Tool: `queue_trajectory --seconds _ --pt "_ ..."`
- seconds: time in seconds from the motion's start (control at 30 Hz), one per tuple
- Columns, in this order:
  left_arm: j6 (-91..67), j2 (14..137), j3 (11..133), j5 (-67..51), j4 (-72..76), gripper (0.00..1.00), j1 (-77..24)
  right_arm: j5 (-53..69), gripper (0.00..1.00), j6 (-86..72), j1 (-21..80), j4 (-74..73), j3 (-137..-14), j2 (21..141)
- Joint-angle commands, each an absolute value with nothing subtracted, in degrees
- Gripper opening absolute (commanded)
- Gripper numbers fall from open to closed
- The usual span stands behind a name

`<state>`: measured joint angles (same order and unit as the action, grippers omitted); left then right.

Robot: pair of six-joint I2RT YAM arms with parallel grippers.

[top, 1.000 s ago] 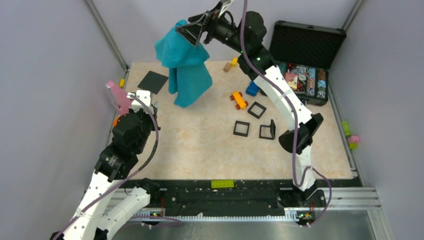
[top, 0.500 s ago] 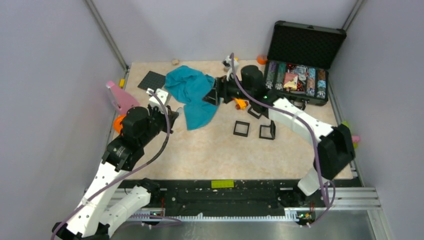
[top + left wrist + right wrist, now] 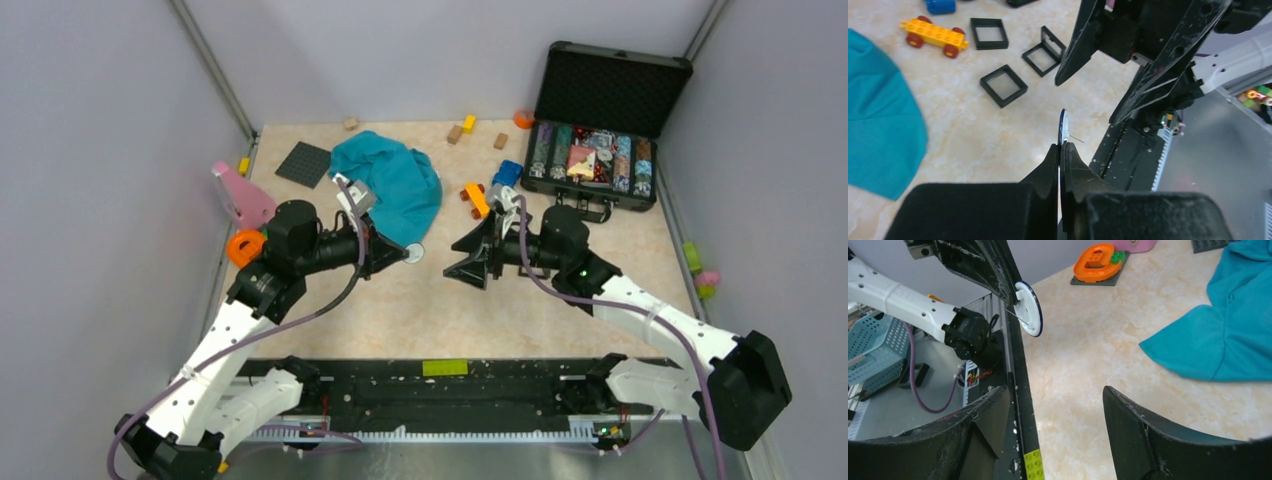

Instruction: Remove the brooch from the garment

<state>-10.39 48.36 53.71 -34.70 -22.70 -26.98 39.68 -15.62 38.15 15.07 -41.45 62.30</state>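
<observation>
Brooch (image 3: 413, 253) in left gripper (image 3: 402, 252) — just beside garment (image 3: 395, 185) (lower edge)
</observation>
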Motion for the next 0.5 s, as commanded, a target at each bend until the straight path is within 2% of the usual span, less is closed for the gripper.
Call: queue_trajectory --seconds 0.0,0.17,0.47 --pt "-14.48 49.68 53.44 -44.93 -15.02 0.0 -26.81 41.79 0.7 -11.57 40.71 21.7 -40.71 60.85" --pt "-15.72 50.89 53.55 -49.35 -13.23 0.0 -26.76 39.4 0.69 -10.48 43.75 22.84 -42.1 62.49" --pt "-14.28 52.66 53.92 -53.15 -13.87 0.0 -26.89 42.46 0.55 -14.72 44.3 26.96 -44.35 65.02"
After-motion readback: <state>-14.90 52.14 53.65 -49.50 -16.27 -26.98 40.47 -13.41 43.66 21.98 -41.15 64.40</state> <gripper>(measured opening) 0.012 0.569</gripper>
